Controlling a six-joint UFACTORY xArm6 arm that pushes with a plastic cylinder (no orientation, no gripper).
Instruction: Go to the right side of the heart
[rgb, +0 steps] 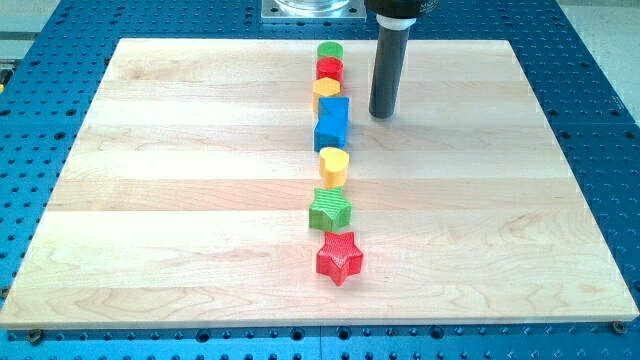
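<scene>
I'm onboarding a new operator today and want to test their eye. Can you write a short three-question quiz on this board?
1. True or false: my tip touches the yellow heart.
2. Which block lies nearest the view's bottom? A) green cylinder B) red star C) blue block
3. Which block sits directly between the yellow heart and the red star?

Key: 1 false, the tip stands apart, up and right of the heart; 2 B; 3 the green block.

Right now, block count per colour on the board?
Green: 2, cylinder, star
Red: 2, cylinder, star
Yellow: 2, block, heart
Blue: 2, blocks
Total: 8
</scene>
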